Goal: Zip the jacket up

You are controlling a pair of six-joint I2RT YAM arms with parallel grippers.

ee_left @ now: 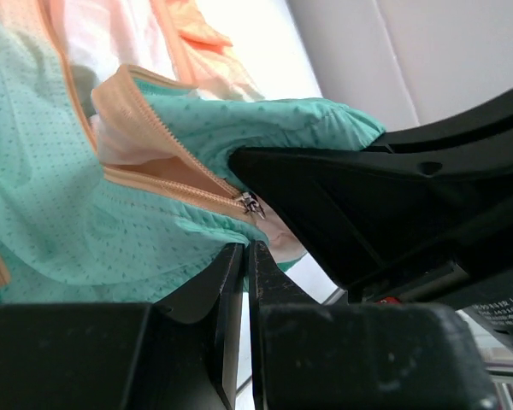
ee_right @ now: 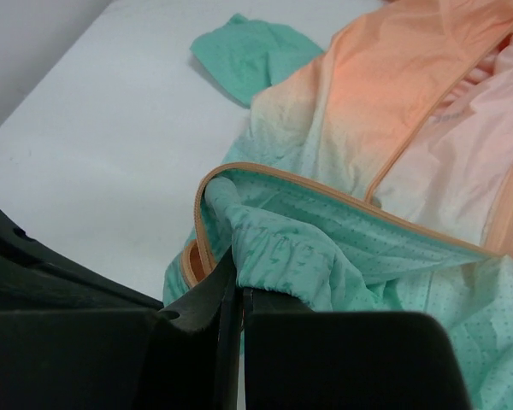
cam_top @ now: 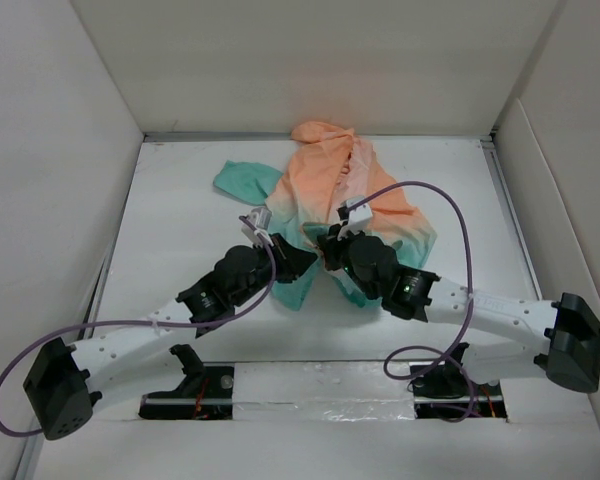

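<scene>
Both arms meet at the near hem of the jacket (cam_top: 350, 190), which lies crumpled at the middle of the white table (cam_top: 180, 250), with its peach hood toward the far wall and its teal hem toward the arm bases. We see the left gripper (cam_top: 310, 260) with its fingers together and the hem touching their tips. We cannot tell whether any cloth is pinched between them. The right gripper (cam_top: 330, 255) is closed too, and it appears to be clamped on a bunched fold of teal hem (ee_right: 274, 265). The small metal slider (ee_left: 250, 205) sits at the low end of the zipper teeth (ee_left: 167, 128), just beyond the left fingertips (ee_left: 232, 256), and we judge the left arm to be the nearer one. The orange track runs away from the fingers toward the hood, so we expect the pull to go along that line, away from the bases. The right gripper's black body (ee_left: 368, 196) sits close beside the slider and leaves little room. The front panels are open and rumpled, one teal sleeve (cam_top: 242, 178) is thrown out to the far left, and a purple cable (cam_top: 467, 262) loops over the right arm.
</scene>
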